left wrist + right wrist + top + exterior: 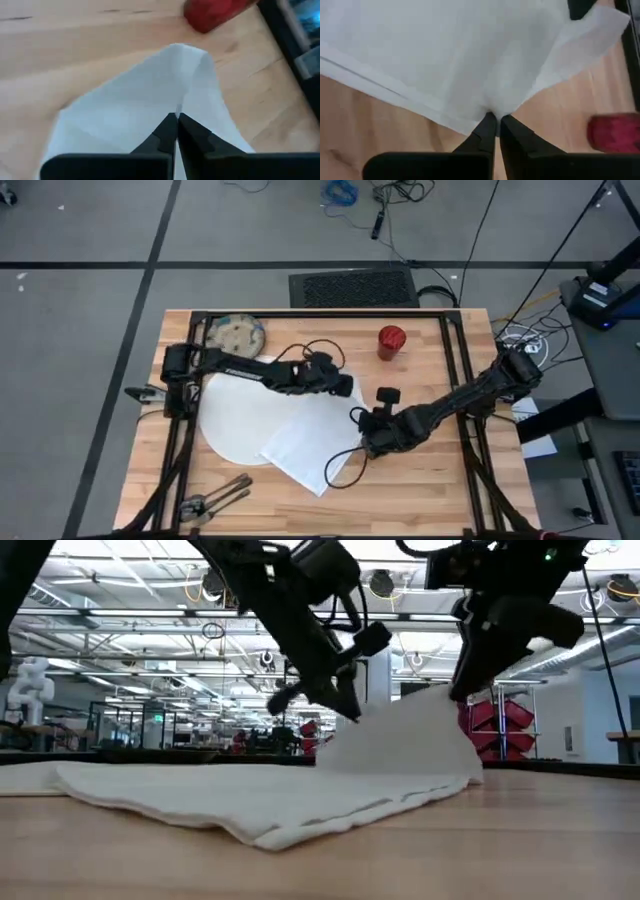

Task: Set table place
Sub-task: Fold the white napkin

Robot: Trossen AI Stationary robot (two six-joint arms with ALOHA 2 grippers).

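Note:
A white cloth napkin (305, 442) lies partly over the large white plate (232, 420) and partly on the table (430, 480). My left gripper (345, 387) is shut on the napkin's far part. My right gripper (364, 421) is shut on its right edge. In the low view the cloth (400, 740) rises between the two grippers, and its near part (270, 810) lies flat on the wood. The speckled bowl (237, 335) sits at the far left, the red cup (391, 341) stands far of centre, and the dark cutlery (215, 498) lies near the front left corner. My left gripper pinches a raised fold of the napkin (176, 109) between its two fingers, below the cloth's far corner (175, 47). The fingers slant down from the table's left side. That part is lifted off the table and rises to the fingers. My right gripper pinches the napkin's right edge (492, 107) between its two fingers, coming down at a slant from the table's right side. The cloth beside the fingers is gathered into creases and raised, while the rest (395, 45) lies spread flat.
The black table frame runs along the edges and crosses the top (455, 370). Bare wood (440, 490) shows at the near right. A black box (352, 286) and cables lie on the floor beyond the far edge.

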